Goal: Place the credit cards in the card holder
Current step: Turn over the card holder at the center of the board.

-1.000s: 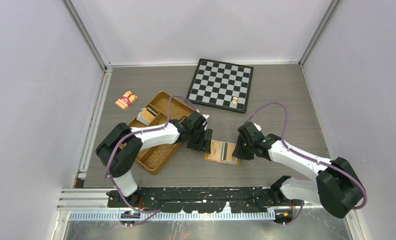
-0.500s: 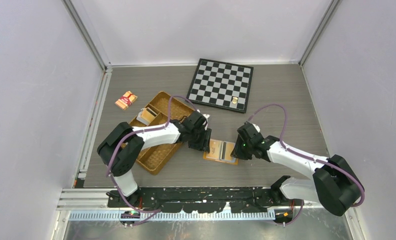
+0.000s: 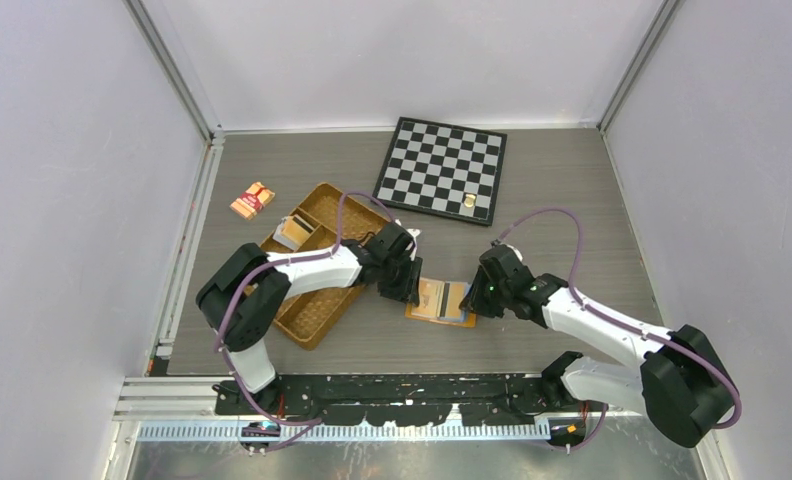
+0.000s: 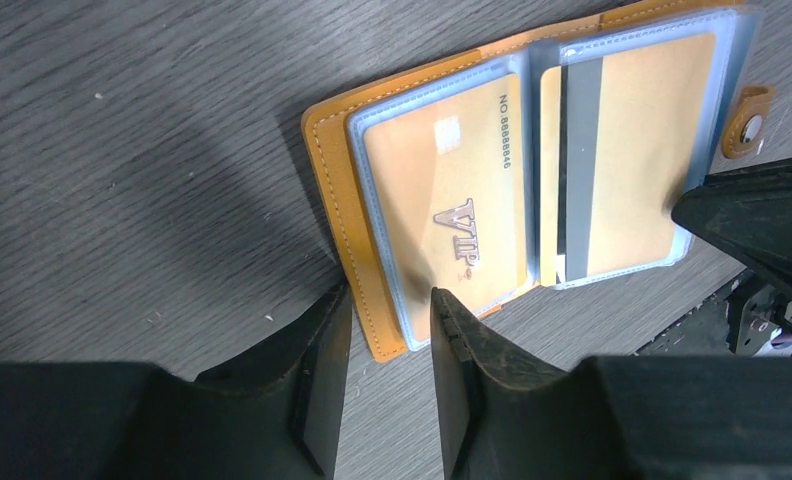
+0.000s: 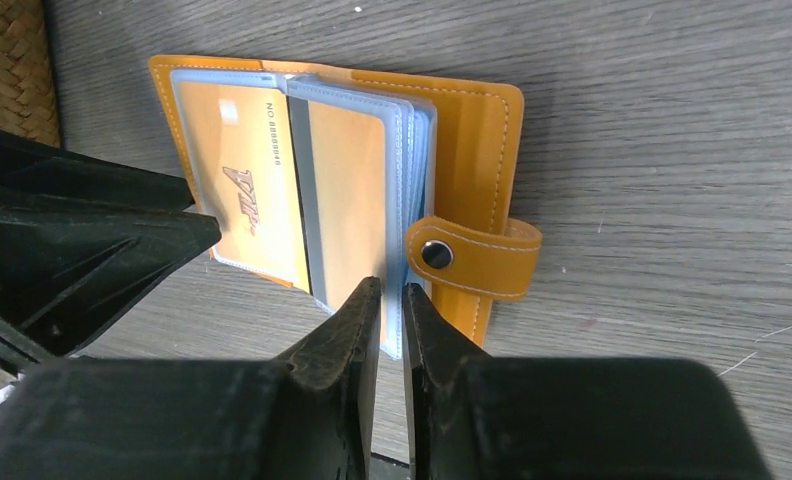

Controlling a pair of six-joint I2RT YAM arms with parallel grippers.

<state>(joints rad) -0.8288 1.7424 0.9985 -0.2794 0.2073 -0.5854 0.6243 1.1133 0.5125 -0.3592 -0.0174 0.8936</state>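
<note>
The orange card holder lies open on the table between both grippers, its clear sleeves spread. One sleeve holds a gold VIP card, the neighbouring one a tan card with a dark grey stripe. No light blue card shows. My left gripper is open and straddles the holder's near corner, one finger on the table, the other on the VIP sleeve. My right gripper is shut on the edge of a clear sleeve, beside the snap tab.
A brown woven divided tray sits under the left arm. The chessboard lies at the back with a small gold piece on it. A red-and-tan packet lies at the far left.
The right gripper has barely moved, and the holder lies almost where it was. The left arm has barely moved.
</note>
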